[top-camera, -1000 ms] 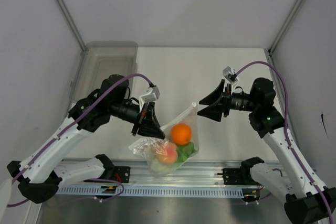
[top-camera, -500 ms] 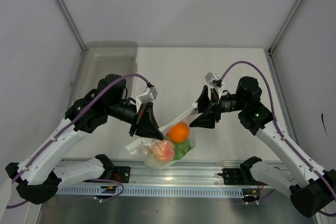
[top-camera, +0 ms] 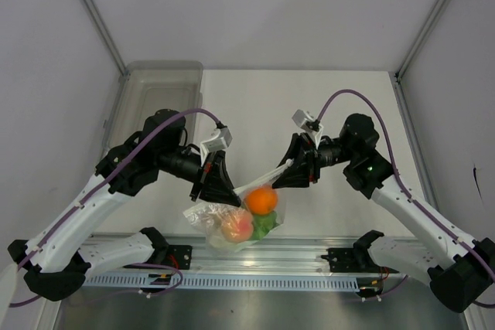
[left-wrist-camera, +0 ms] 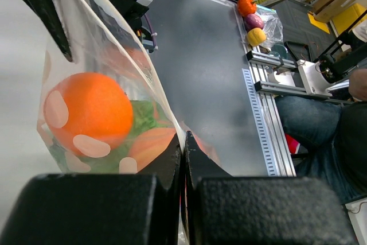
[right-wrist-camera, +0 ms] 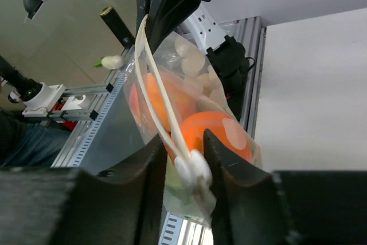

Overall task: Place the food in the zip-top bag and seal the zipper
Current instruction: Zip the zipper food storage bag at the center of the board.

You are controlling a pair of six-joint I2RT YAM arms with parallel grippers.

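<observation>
While bag (top-camera: 244, 210) hangs, white table (top-camera: 255, 106), grey bin (top-camera: 158, 86)

The left end effector (left-wrist-camera: 182, 167) pinches the clear zip-top bag (left-wrist-camera: 114, 50) holding orange fruit (left-wrist-camera: 89, 113) and lettuce (left-wrist-camera: 140, 116).

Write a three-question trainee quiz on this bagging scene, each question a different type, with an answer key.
1. True or false: the zip-top bag lies empty.
2. Multiple choice: the left gripper is (A) open, (B) shut on the bag, (C) holding the grey bin.
3. Fill in: the right gripper has the bag's white ___ between its fingers.

Key: 1 false, orange fruit and greens show inside. 2 B. 3 zipper slider.
</observation>
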